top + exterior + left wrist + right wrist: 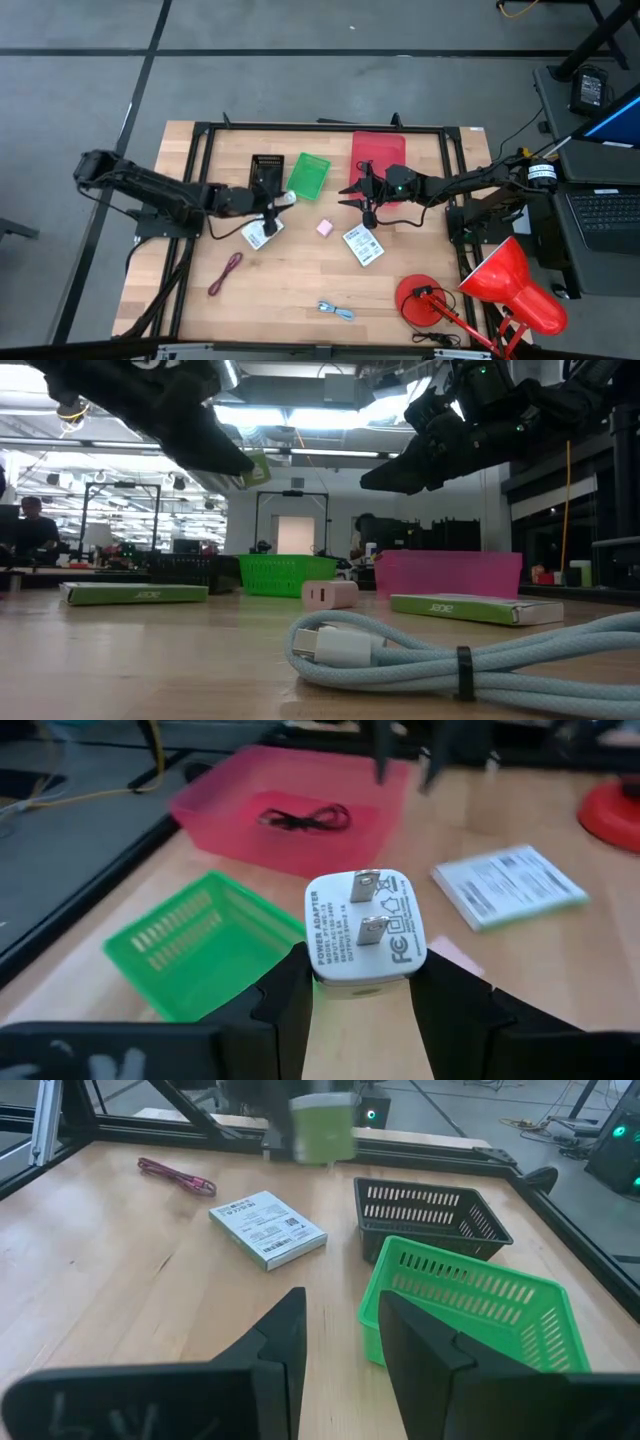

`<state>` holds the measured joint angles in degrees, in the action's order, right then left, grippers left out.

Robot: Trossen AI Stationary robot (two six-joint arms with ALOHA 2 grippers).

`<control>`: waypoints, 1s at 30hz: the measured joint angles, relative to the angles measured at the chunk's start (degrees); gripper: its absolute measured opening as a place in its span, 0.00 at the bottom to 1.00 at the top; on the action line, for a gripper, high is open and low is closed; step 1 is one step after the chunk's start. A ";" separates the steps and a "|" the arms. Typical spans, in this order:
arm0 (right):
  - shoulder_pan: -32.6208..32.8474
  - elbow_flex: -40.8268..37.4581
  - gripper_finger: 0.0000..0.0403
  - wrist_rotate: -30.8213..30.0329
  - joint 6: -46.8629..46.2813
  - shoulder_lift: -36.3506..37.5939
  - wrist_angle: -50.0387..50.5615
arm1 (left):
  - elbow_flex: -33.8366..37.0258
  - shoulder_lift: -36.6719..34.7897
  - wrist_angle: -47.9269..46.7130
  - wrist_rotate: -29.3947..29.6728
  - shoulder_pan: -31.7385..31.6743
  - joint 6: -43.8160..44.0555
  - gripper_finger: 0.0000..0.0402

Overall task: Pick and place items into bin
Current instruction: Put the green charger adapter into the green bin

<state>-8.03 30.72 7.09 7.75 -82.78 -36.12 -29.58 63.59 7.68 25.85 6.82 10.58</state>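
The left gripper [362, 992] is pinching a white plug adapter [366, 928] between its two fingers, prongs facing the wrist camera, and it hangs above the table with the load lifted clear of the wood; in the high view this gripper [272, 212] sits just beside one white packet [260, 235]. Ahead of it lies the green basket [205, 952], close under the fingers, and beyond that the pink bin [290, 825], which already holds a black cord [303, 818]. The step in hand looks like the carry: the pick is done, the drop is not. The next move probably calls for travelling forward over a bin rim, then spreading the fingers so the adapter falls inside rather than on the edge. The right gripper [335, 1335] hovers with its fingers spread and nothing between them, near the second packet [363, 246]. The pink cube [324, 228], red cord [225, 274] and pale blue cable [336, 311] lie loose on the table [290, 290].
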 joint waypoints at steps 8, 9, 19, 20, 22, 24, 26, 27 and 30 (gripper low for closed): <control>0.00 0.00 0.27 -0.02 0.00 0.00 0.00 | -0.04 0.00 2.25 -1.88 -7.14 1.02 0.35; 0.01 0.00 0.27 -0.02 0.00 0.00 0.00 | -0.04 0.00 2.26 -2.11 -7.96 1.39 0.35; 0.02 0.00 0.27 -0.02 0.04 0.00 0.00 | -0.04 0.04 2.99 -7.69 -14.37 2.32 0.35; 0.00 0.00 0.27 -0.02 0.09 0.00 0.00 | -0.04 0.04 3.12 -7.90 -14.68 2.30 0.35; 0.01 0.00 0.27 -0.02 0.22 0.00 0.00 | -0.07 0.04 3.46 -8.02 -15.19 2.26 0.35; 0.00 0.00 0.27 -0.04 0.24 0.00 0.00 | -0.07 0.06 4.05 -8.24 -15.66 1.95 0.35; 0.00 0.00 0.27 -0.04 0.24 0.00 0.00 | -0.35 0.75 5.05 -9.88 -16.13 1.18 0.35; 0.00 0.00 0.27 -0.07 0.26 0.00 0.00 | -0.75 1.35 4.92 -10.71 -16.32 0.86 0.35; 0.00 0.00 0.27 -0.07 0.26 0.00 -0.07 | -3.04 4.47 4.70 -11.29 -16.87 0.41 0.35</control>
<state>-8.03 30.72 7.02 8.01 -82.78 -36.18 -32.62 68.06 12.39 14.56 -10.05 11.00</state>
